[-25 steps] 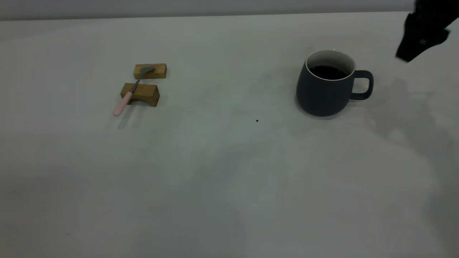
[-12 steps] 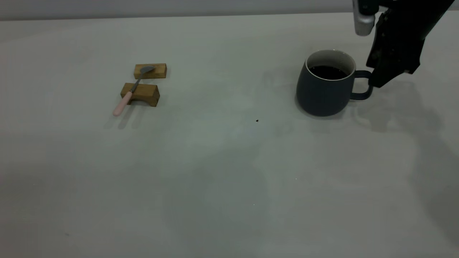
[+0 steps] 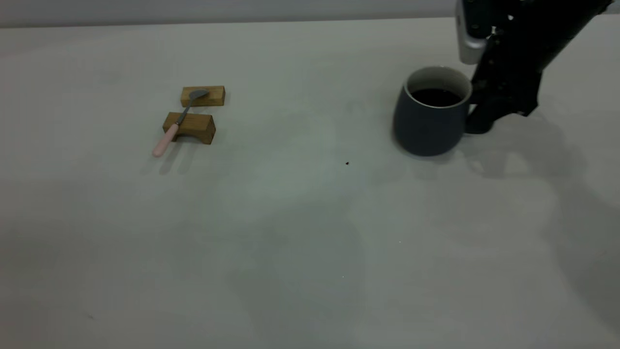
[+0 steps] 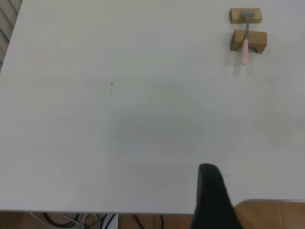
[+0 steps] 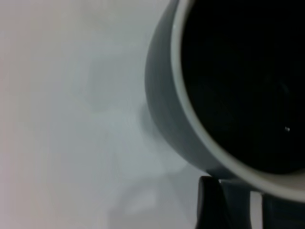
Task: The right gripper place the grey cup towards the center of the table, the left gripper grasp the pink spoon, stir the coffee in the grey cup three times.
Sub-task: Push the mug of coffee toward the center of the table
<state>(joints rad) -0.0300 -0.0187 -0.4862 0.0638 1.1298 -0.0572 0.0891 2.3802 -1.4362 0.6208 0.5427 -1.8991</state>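
The grey cup [image 3: 426,126] stands at the table's right and holds dark coffee [image 3: 436,97]. My right gripper [image 3: 479,123] is down at the cup's right side and hides its handle. In the right wrist view the cup [image 5: 162,109] and coffee [image 5: 238,81] fill the right part of the frame, and the right gripper [image 5: 236,200] straddles the handle. One finger touches the handle; a thin pale gap shows at the other. The pink spoon [image 3: 167,138] lies across two wooden blocks at the left, also seen as the spoon [image 4: 245,47] in the left wrist view. My left gripper [image 4: 212,195] stays parked by the table edge.
Two brown wooden blocks [image 3: 203,96] [image 3: 193,127] carry the spoon. A tiny dark speck [image 3: 347,163] marks the table [image 3: 290,232] near its middle. Cables and wooden floor show past the table edge [image 4: 95,211] in the left wrist view.
My right gripper came in from the top right down to the cup's handle. The cup has shifted slightly left and its handle is now covered.
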